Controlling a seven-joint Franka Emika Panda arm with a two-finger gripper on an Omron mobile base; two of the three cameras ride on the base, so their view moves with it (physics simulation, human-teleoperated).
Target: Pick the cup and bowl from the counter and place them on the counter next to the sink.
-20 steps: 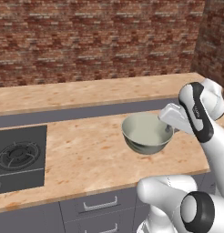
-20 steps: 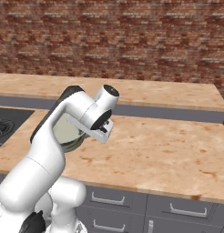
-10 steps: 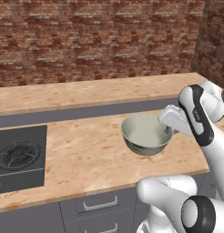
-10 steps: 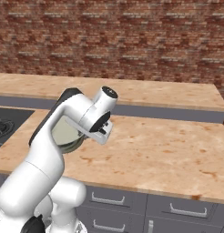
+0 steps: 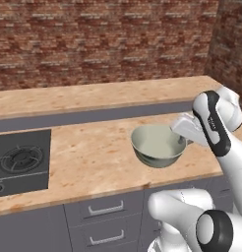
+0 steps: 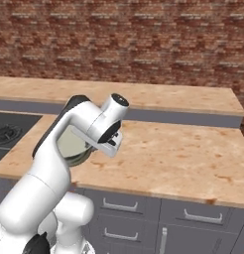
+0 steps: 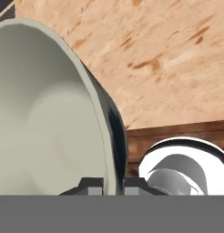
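Now the bowl (image 5: 157, 145), its rim pinched between the jaws, hangs just above the tabletop (image 5: 93, 157) — carriage toward the sink side appears underway, the bowl not yet set down.

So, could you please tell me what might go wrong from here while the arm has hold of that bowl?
1. The claw pinches only one edge of the wide pale grey-green bowl, which hangs tilted above the tan wood-grain counter; it might slip or swing.
2. The bowl sits close to the counter's front edge, so a drop could send it off.
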